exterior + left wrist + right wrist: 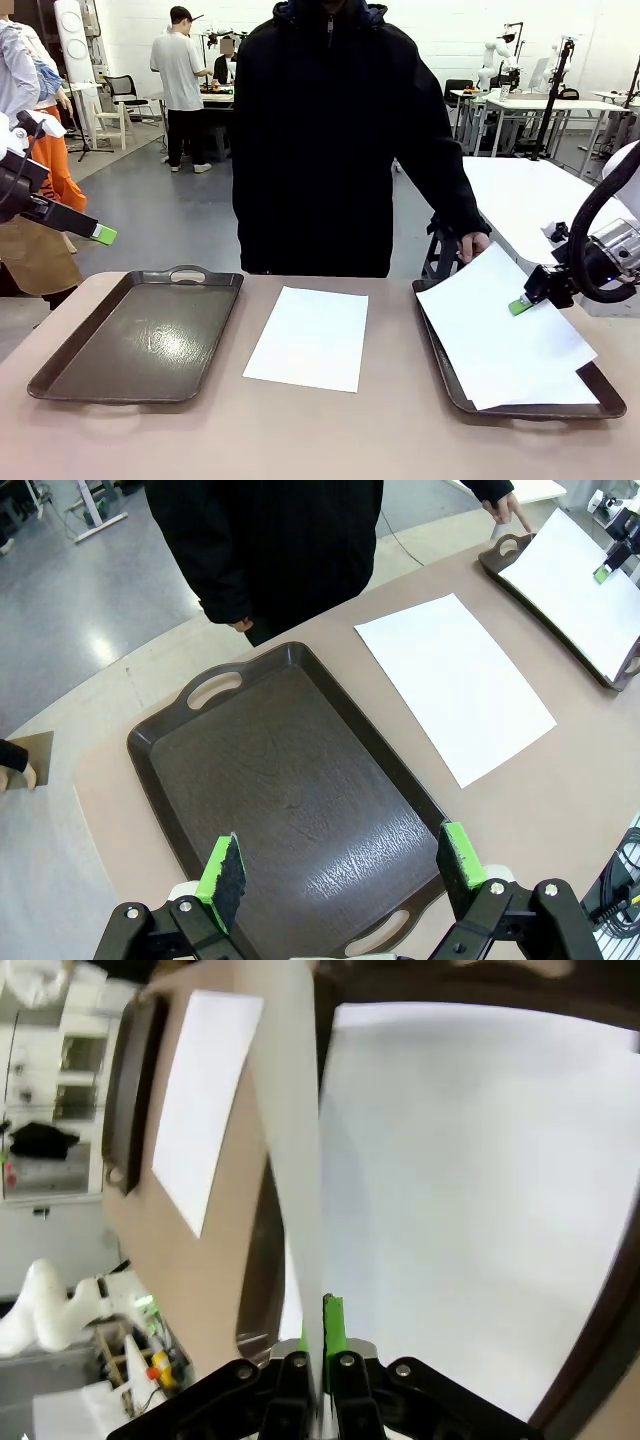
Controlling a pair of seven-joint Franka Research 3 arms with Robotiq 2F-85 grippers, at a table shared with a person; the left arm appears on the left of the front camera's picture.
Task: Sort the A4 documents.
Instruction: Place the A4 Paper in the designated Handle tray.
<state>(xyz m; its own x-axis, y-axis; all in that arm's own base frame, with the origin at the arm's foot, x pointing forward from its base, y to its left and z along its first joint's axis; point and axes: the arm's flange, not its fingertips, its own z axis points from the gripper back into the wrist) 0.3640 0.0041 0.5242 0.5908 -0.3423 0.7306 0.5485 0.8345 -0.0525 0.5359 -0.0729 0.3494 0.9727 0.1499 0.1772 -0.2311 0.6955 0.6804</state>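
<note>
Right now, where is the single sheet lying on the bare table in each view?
Front view: sheet at centre, right of the empty tray.
Left wrist view: sheet upper right, beside the empty tray.
Right wrist view: sheet upper left, beside the empty tray.
Shared landmark: the empty tray.

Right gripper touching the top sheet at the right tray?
Touching. Right wrist view: the right gripper is shut on the top sheet, pinching its edge.

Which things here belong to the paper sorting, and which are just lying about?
Job: held sheet, middle sheet, stacked sheets, left tray, right tray, right hand.
Lying about: white side table, far chair.
</note>
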